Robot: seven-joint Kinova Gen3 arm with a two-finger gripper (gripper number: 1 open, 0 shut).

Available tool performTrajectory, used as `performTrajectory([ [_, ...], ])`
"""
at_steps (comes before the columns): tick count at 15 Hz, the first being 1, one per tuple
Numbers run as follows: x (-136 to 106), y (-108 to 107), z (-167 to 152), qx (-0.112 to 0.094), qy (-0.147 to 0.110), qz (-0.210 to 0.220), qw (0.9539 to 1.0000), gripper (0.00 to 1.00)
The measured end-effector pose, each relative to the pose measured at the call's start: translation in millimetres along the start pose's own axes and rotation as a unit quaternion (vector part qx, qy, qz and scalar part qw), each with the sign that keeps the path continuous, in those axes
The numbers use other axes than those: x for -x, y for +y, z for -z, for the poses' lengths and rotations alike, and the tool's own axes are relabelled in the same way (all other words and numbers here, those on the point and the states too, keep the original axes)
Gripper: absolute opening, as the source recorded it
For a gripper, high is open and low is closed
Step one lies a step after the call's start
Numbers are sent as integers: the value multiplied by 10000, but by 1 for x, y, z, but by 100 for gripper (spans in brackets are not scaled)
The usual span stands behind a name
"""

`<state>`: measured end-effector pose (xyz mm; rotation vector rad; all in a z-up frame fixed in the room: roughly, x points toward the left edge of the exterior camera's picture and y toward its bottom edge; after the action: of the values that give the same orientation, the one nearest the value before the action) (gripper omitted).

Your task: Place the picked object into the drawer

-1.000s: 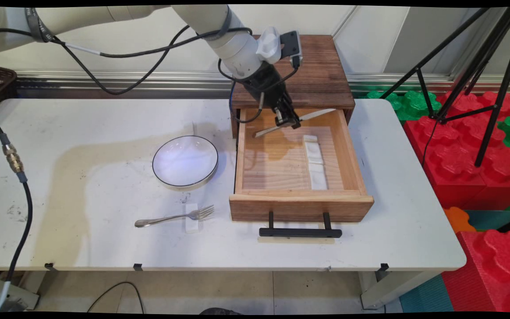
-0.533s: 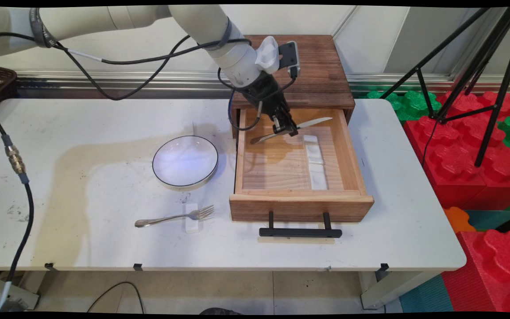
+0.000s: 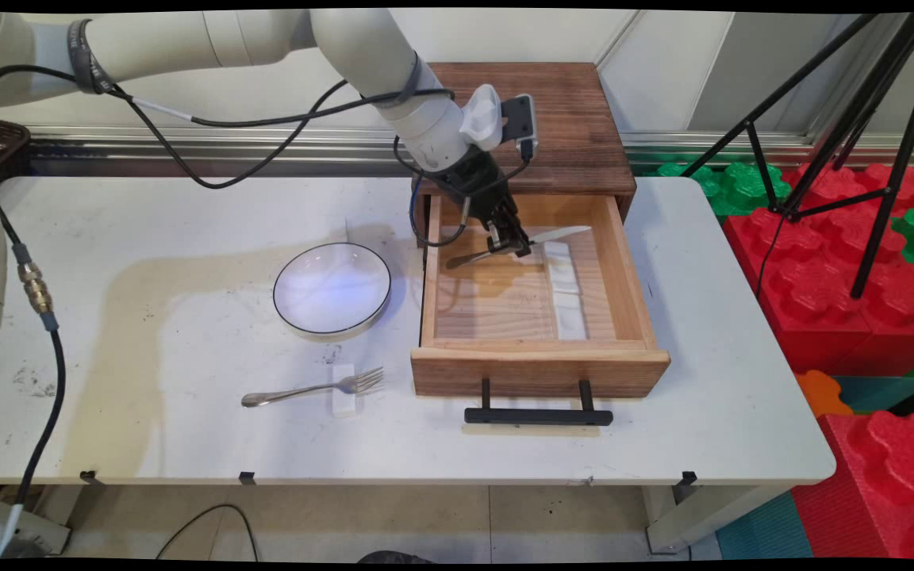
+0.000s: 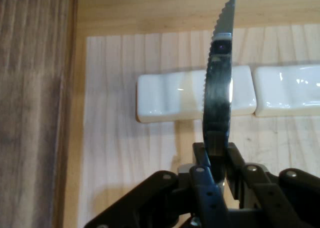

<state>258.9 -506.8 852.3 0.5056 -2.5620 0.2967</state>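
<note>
My gripper (image 3: 509, 243) is shut on a silver table knife (image 3: 558, 235) and holds it inside the open wooden drawer (image 3: 538, 367), near its back. The knife lies almost level, blade pointing right, handle end (image 3: 457, 260) pointing left. In the hand view the serrated blade (image 4: 219, 85) rises from between my fingers (image 4: 205, 180) and crosses over a white ceramic rest (image 4: 172, 97). A row of such white rests (image 3: 566, 289) runs along the drawer floor, just under and right of the gripper.
A dark wooden cabinet (image 3: 576, 127) houses the drawer, whose black handle (image 3: 538, 415) sticks out toward the near edge. A white plate (image 3: 332, 288) with a dark rim sits left of the drawer. A fork (image 3: 314, 388) lies on a small white rest (image 3: 344, 390) nearer the front.
The gripper has come down a little with the knife, still over the back of the drawer. Plate and fork have not moved.
</note>
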Motion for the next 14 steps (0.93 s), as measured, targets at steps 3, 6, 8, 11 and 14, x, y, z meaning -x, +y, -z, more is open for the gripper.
performTrajectory([
  [3, 1, 1, -6, 20, -45, -13, 10000, 0],
  [6, 1, 2, -14, 37, -69, -55, 10000, 0],
  [8, 0, 2, -21, 42, -79, -91, 9999, 0],
  [11, -2, 2, -27, 44, -90, -124, 9999, 0],
  [14, -3, 3, -33, 51, -109, -146, 9998, 0],
])
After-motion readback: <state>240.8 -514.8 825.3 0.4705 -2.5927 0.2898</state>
